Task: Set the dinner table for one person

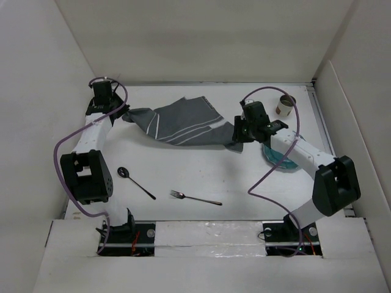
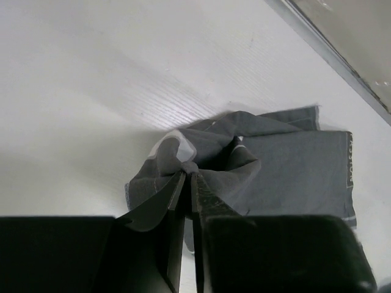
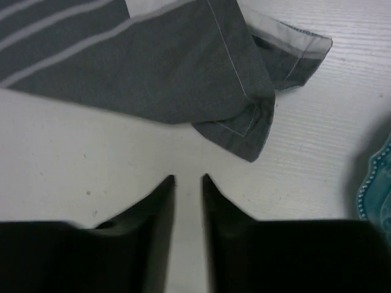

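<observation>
On the white worktop [image 1: 183, 177], spread before both arm bases, are counted one striped grey cloth [image 1: 177, 122], one spoon [image 1: 135, 182], one fork [image 1: 195, 198], one cup [image 1: 285, 105] and one teal plate [image 1: 278, 157]. The left tool [image 2: 188, 173] is clamped on the cloth; the right tool [image 3: 188, 180] is held slightly parted, empty, near its corner.

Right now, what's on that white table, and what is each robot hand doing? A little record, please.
table: plain white rectangular tabletop
cloth: dark grey white-striped cloth, rumpled
left hand: shut on cloth's left corner
right hand: slightly open, empty, near cloth's right corner
plate: teal plate, right side
cup: white paper cup, far right
cutlery: dark spoon, dark fork, near side
</observation>
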Robot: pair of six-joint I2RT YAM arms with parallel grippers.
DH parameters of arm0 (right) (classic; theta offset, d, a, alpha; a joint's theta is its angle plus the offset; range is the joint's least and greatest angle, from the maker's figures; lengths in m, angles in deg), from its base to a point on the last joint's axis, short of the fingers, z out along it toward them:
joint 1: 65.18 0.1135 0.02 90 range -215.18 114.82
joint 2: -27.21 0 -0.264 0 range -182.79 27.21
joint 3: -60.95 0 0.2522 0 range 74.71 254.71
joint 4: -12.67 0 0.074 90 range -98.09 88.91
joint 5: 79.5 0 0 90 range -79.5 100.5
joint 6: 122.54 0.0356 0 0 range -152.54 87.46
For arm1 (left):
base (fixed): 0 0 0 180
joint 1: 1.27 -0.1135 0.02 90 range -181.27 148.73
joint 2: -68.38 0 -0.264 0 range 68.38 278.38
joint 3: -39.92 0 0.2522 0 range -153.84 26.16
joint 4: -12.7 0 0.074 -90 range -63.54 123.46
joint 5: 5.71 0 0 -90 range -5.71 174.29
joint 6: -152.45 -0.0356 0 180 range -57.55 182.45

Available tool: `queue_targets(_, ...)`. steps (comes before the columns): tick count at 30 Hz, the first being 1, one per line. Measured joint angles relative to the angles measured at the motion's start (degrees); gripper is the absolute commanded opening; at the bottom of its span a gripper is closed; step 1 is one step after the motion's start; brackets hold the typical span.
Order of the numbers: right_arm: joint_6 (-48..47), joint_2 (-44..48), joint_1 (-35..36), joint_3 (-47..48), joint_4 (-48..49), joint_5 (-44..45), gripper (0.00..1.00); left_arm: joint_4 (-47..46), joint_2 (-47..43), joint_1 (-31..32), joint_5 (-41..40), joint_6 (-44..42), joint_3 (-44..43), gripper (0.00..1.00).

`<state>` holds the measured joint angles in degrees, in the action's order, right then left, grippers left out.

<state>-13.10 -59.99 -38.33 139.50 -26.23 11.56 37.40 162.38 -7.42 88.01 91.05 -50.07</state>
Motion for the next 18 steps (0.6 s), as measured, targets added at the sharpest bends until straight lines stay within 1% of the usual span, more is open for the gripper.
queue_targets(1,0.02,-0.68,-0.33,0.87,0.28,0.00,0.46,0.52,0.00,-0.17,-0.35,0.04,0.09,0.15)
queue_targets(2,0.04,-1.49,-0.72,1.86,0.48,-0.02,0.51,0.90,0.00,-0.50,-0.72,0.20,0.37,0.34)
queue_targets(3,-0.04,-2.49,-1.20,3.06,0.70,-0.04,0.57,1.18,-0.11,-0.87,-1.49,0.22,0.83,0.44)
queue_targets(5,-0.11,-5.20,-2.01,6.05,1.31,-1.01,0.60,1.29,-0.31,-1.27,-2.58,0.61,1.70,0.61)
queue_targets(7,-0.07,-9.07,-3.10,10.16,2.12,-2.01,0.62,2.36,-1.25,-1.99,-4.92,1.33,4.37,0.68)
queue_targets(8,0.07,-11.08,-3.61,12.17,2.60,-2.47,0.63,2.80,-1.73,-2.21,-5.60,1.55,5.16,0.76)
queue_targets(9,0.09,-13.42,-4.00,14.49,3.08,-3.06,0.64,3.37,-2.21,-2.25,-6.25,1.88,5.84,0.80)
queue_targets(11,0.44,-18.23,-4.87,19.23,3.87,-4.00,0.67,4.07,-3.02,-2.23,-7.26,2.38,6.47,0.82)
queue_targets(18,1.97,-38.40,-7.28,39.30,4.81,-9.46,0.76,4.28,-3.69,-2.38,-8.22,5.49,7.13,0.83)
